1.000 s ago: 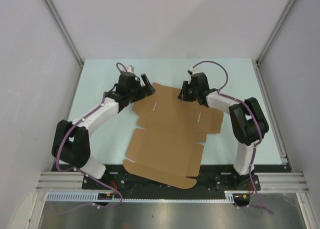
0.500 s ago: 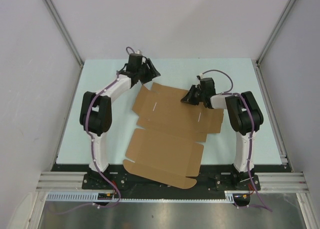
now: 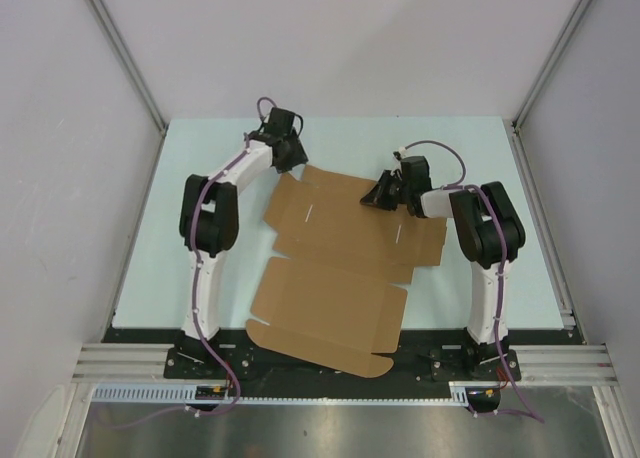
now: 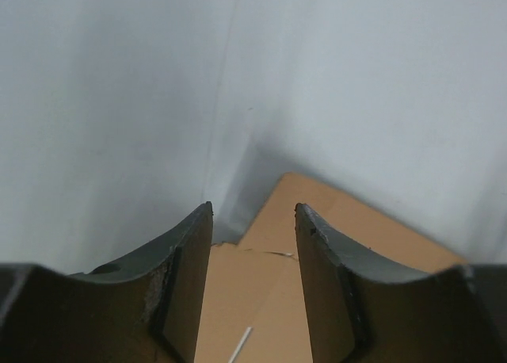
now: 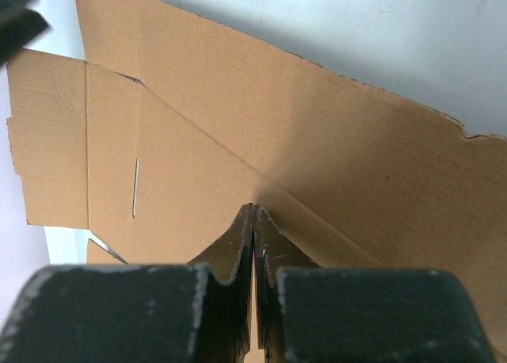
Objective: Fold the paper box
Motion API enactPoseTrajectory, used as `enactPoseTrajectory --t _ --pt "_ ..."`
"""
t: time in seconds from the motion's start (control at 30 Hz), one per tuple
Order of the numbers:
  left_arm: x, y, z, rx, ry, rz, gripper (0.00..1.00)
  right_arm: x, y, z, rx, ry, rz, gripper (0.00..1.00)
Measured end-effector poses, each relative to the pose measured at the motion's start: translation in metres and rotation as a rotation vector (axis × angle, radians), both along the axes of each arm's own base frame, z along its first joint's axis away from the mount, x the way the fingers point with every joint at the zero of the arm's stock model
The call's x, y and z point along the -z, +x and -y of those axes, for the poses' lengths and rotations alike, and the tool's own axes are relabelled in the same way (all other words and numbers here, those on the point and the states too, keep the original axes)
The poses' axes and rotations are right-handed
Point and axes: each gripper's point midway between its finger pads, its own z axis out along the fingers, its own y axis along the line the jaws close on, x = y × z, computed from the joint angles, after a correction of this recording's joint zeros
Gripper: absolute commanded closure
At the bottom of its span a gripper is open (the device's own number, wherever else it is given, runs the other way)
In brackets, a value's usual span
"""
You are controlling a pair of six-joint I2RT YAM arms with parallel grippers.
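Observation:
The paper box (image 3: 340, 268) lies unfolded on the table as a flat brown cardboard sheet with flaps and slots. My left gripper (image 3: 290, 160) hovers at the sheet's far left corner. In the left wrist view it (image 4: 253, 208) stands open, with the cardboard corner (image 4: 261, 299) seen through the gap and nothing between the fingers. My right gripper (image 3: 377, 197) is at the far right part of the sheet. Its wrist view shows it (image 5: 253, 207) shut, tips resting at a crease in the cardboard (image 5: 198, 141), where the far flap slopes up slightly.
The pale green table top (image 3: 200, 178) is bounded by grey walls and metal frame rails (image 3: 540, 68) on the left, back and right. The sheet's near flaps reach the black base strip (image 3: 430, 353) between the arm bases.
My left arm has straightened and reached further back, its jaws narrowing. My right gripper has shut and settled lower onto the sheet's far right part. The sheet has not moved.

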Motion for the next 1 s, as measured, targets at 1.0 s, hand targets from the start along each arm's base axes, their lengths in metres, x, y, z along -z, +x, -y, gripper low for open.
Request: enactPoseTrajectory --t 1.0 --pt "0.047 -0.011 0.020 0.077 -0.100 -0.025 0.75 0.000 0.003 -0.002 -0.006 0.013 0.016 1.00"
